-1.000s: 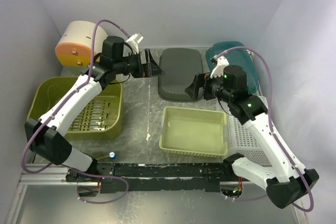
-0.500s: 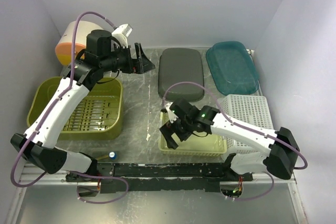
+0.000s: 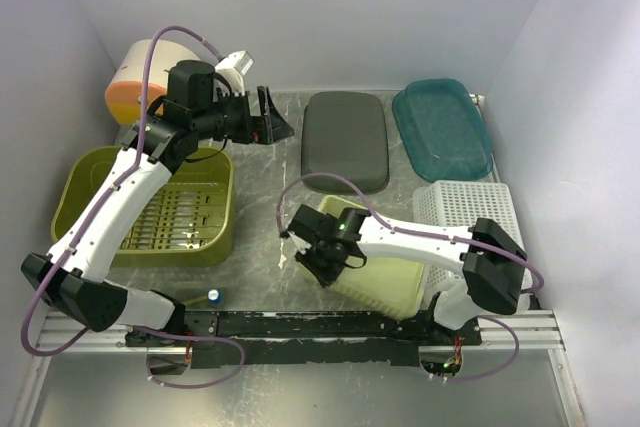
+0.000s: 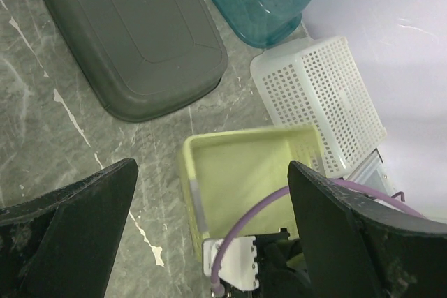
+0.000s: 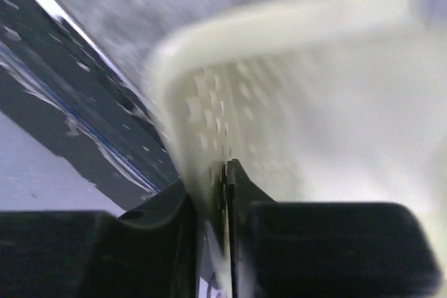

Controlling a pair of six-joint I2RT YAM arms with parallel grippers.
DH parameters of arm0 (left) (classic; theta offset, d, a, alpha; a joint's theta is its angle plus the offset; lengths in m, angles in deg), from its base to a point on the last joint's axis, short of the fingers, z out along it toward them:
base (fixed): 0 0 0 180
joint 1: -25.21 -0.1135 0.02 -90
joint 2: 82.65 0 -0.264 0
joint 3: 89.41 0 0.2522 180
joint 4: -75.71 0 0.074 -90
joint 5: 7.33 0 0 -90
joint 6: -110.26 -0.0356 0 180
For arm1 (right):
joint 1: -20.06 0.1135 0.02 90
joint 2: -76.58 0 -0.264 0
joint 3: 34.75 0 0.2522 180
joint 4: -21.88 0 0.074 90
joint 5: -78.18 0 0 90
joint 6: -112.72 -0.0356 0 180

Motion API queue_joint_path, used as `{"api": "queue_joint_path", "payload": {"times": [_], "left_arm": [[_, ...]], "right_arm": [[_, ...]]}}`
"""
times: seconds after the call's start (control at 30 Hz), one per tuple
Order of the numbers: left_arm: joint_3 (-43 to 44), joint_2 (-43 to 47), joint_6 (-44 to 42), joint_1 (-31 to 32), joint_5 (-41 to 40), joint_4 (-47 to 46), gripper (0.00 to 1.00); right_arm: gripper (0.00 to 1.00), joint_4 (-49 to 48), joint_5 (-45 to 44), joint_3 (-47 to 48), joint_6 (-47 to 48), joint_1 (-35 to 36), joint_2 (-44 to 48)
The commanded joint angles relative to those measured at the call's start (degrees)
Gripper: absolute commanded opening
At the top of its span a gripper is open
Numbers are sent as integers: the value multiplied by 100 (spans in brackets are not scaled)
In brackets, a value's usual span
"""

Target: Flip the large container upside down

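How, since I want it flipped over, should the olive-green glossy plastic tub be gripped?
Probably pinch the olive-green glossy plastic tub by the thin rim of its wall facing the middle of the table, from above, one finger inside, one outside. It sits open side up, and that wall is unobstructed.

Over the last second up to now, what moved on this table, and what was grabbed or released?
The right tool swung down from beside the grey lid to the pale green tray. It clamped the tray's near-left wall and swivelled the tray flat on the table. The left tool pulled back slightly leftward, open. The large container, the lid and the teal bin stayed put.
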Motion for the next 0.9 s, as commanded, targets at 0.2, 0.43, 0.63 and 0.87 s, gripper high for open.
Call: {"api": "queue_joint_path", "payload": {"times": [0.2, 0.43, 0.63, 0.87], "left_arm": [[554, 119, -167, -49, -380, 441, 100], [914, 464, 266, -72, -1487, 295, 100], [949, 617, 439, -86, -2168, 304, 99], [807, 552, 406, -82, -2054, 296, 100]], "right_arm": [[0, 29, 32, 1586, -685, -112, 448], [0, -2519, 3062, 1245, -2127, -1849, 1054], [0, -6904, 4535, -199, -5430, -2845, 1144], [0, -12958, 4285, -2178, -9899, -3098, 211]]}}
